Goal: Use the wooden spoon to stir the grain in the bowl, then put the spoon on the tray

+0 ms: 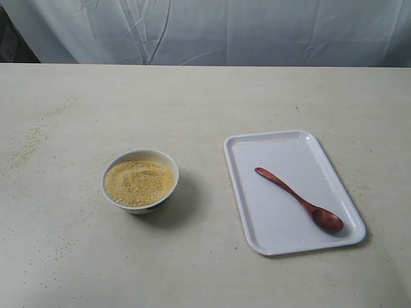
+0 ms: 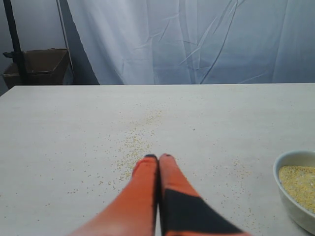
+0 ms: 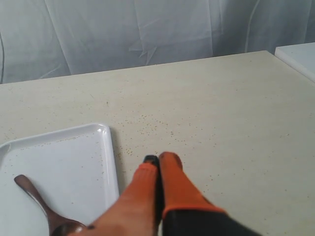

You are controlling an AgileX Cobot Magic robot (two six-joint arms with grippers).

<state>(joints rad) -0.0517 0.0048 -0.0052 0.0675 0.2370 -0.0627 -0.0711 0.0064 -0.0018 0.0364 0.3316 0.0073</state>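
The white bowl (image 1: 140, 180) stands left of the table's middle, filled with yellow grain (image 1: 139, 183); its rim (image 2: 294, 189) and grain (image 2: 299, 180) show in the left wrist view. The wooden spoon (image 1: 300, 200) lies diagonally on the white tray (image 1: 261, 151), handle toward the far left; its handle (image 3: 34, 196) and the tray (image 3: 74, 157) show in the right wrist view. My left gripper (image 2: 158, 157) is shut and empty over bare table beside the bowl. My right gripper (image 3: 159, 158) is shut and empty beside the tray's edge. Neither gripper shows in the exterior view.
Loose grain is scattered on the table (image 1: 205, 102) at the far left (image 1: 29, 144) and under the left gripper (image 2: 135, 145). A white cloth backdrop (image 1: 212, 29) hangs behind the table. A cardboard box (image 2: 42, 66) sits beyond the table's corner.
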